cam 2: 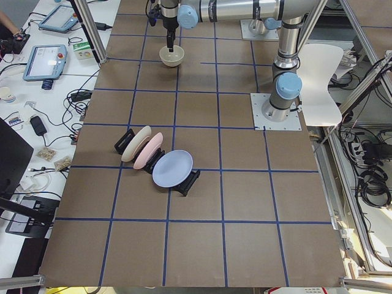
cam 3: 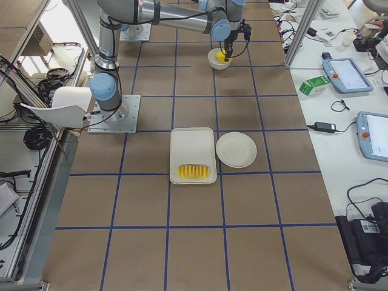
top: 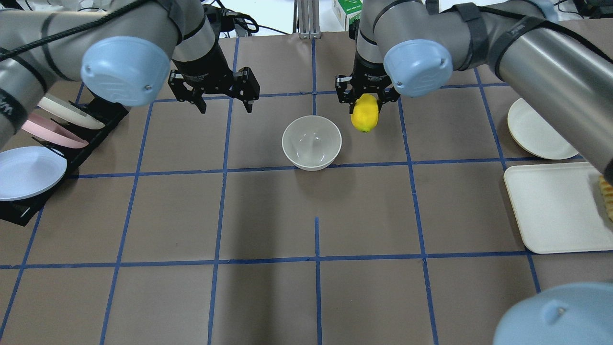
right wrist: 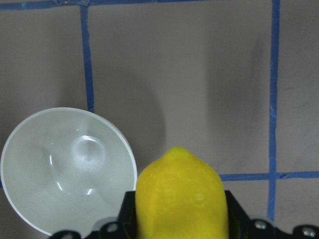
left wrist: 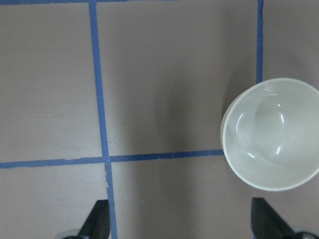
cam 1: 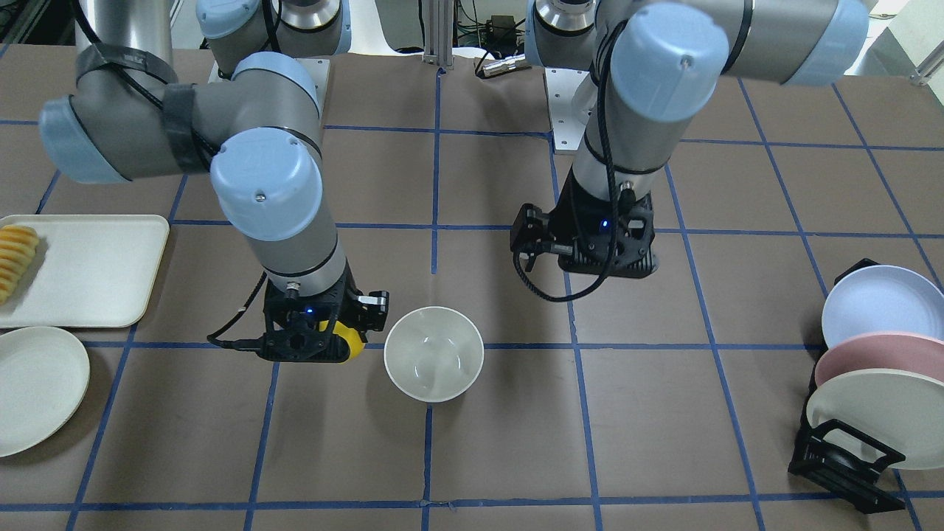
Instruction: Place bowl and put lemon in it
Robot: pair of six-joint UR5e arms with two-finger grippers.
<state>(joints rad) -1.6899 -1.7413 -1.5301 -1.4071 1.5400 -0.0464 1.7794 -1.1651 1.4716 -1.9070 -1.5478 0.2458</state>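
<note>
The right fingers (right wrist: 233,214) are clamped on the lemon (top: 365,114), gripping it from both sides. It lies with its long axis roughly level, with its pointed end sticking out sideways from the fingers. That grip appears chosen so the fruit can drop straight down once the fingers part. The lemon is held in the air, clear of the counter (top: 316,287), and is not yet over its target. The bowl (top: 312,142) stands just beside these fingers, on the side toward the other arm, and in the right wrist view its rim is close to the lemon but not beneath it. The bowl sits upright on the counter, mouth up and empty, in open space between the two sets of fingers. From this the placing step is judged complete and the lemon step in hand. A short sideways shift toward the bowl is needed before release; letting go too soon risks the lemon striking the rim or rolling away. The left fingers (left wrist: 97,221) are spread apart and hold nothing. They hover above the counter with the bowl off to one side, leaving the way clear for the other arm. A rack of plates (top: 33,143) lies well beyond the left fingers, and a tray (top: 550,206) and a flat plate (top: 539,127) lie well beyond the right; none plays a part here.
</note>
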